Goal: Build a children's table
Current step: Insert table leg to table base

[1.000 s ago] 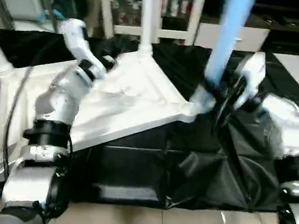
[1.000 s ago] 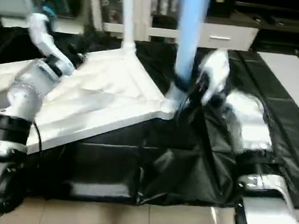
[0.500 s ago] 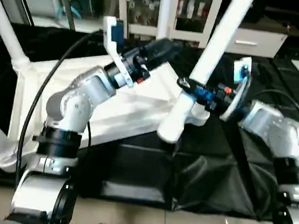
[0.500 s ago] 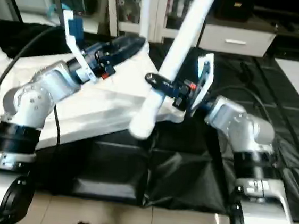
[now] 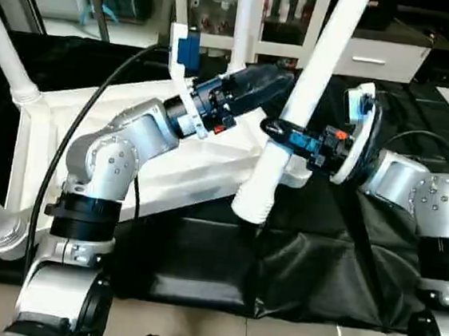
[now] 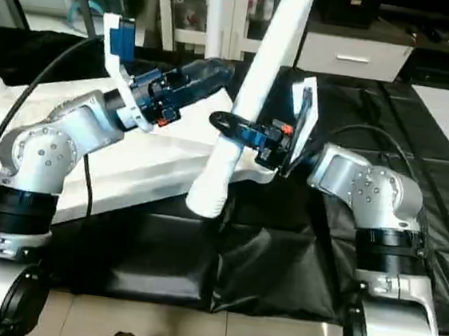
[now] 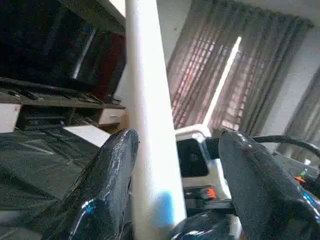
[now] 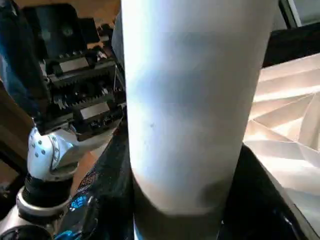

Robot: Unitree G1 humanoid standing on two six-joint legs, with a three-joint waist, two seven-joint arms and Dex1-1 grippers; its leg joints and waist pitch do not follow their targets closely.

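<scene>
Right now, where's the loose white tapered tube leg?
In the head views, the white tapered tube leg slants at centre, gripped by the right gripper, its lower end above the white plastic tabletop's near-right corner.

Both forearms are rounded silver-grey shells joined by black ribbed collars. A black cable loops along the left arm (image 5: 112, 164); another runs to the right arm (image 5: 415, 188). Each wrist carries a white bracket, blue-faced on the left, with red-orange connectors.

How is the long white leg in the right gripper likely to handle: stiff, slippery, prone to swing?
The leg looks like a rigid, straight tube, probably stiff. Its smooth white surface may slip. The right gripper holds it near the lower end, so it may swing.
</scene>
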